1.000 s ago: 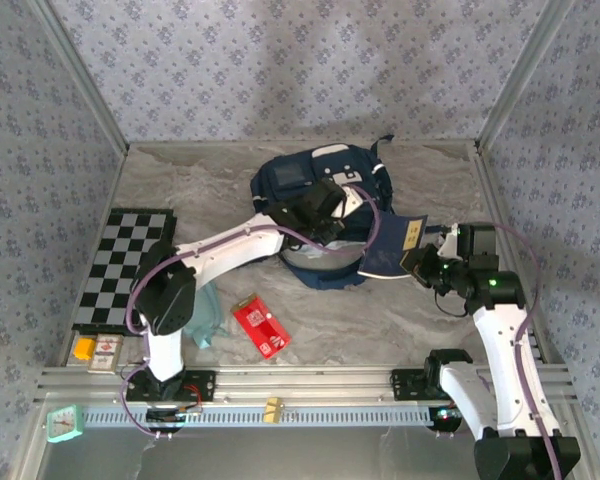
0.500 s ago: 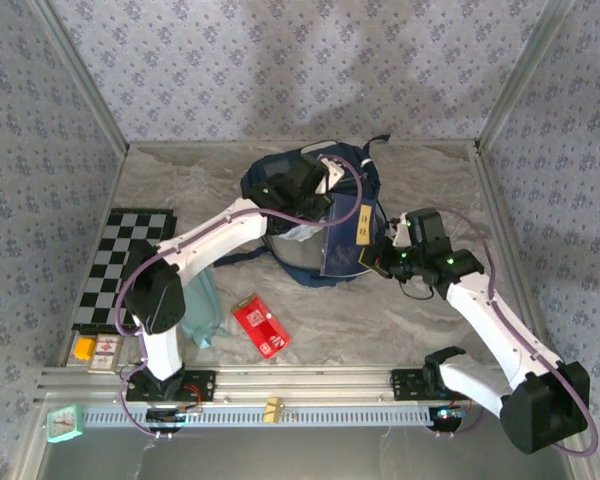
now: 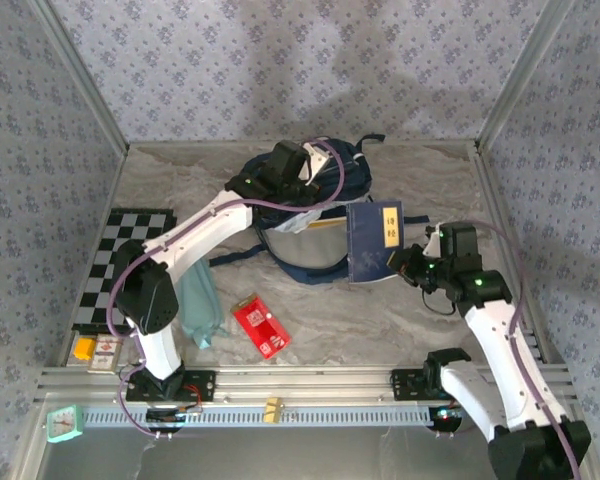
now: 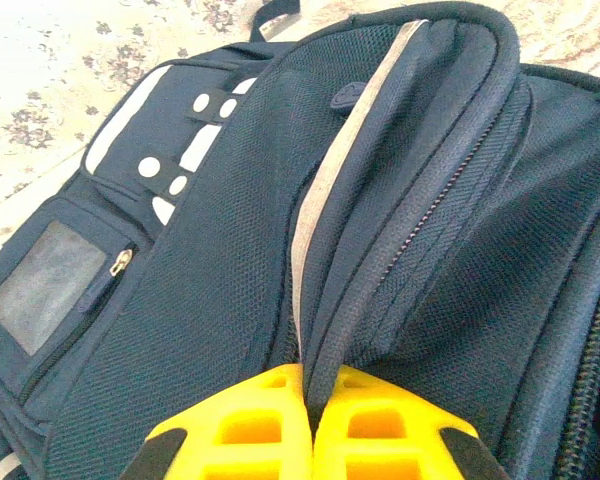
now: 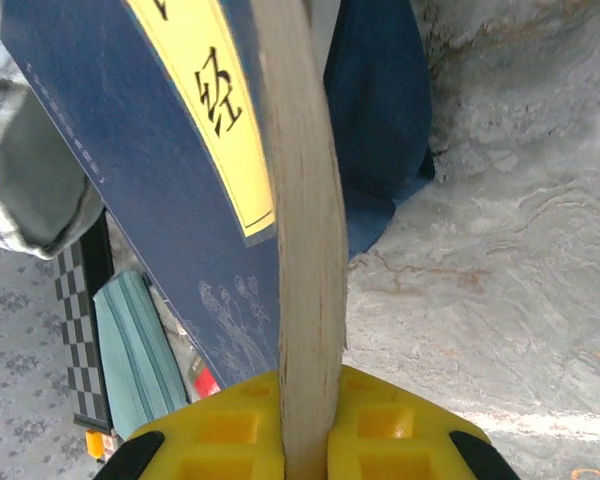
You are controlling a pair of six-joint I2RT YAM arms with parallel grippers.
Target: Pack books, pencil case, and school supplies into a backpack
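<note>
**Backpack [image 3: 358, 190] pinched by the left gripper [image 3: 302, 180], navy book [image 3: 373, 243] clamped in the right gripper [image 3: 412, 262]**

Seen from above, with the hours counted round the middle of the table [image 3: 420, 180], a checkerboard mat [image 3: 130, 262] lies at 9 o'clock by the left wall. The pencil case [image 3: 198, 305] lies flat at 8 o'clock, just beside the left arm's base. The school supplies [image 3: 261, 326], a red packet, sit at 7 o'clock, apart from the pencil case.

The backpack lies at 12 o'clock, its mouth gaping toward 6 o'clock. In the left wrist view the left gripper [image 4: 308, 385] is closed tight on a fold of the backpack [image 4: 210, 230] beside its pale trim line, with the fabric squeezed between the yellow fingers [image 4: 235, 425].

At 3 o'clock of the backpack the navy book is held roughly flat in the air, with its yellow label facing up. Its left edge overlaps the bag's right side, though whether they touch I cannot tell. In the right wrist view the right gripper [image 5: 310, 400] is clamped narrowly on the book's [image 5: 130, 150] page edge.
</note>
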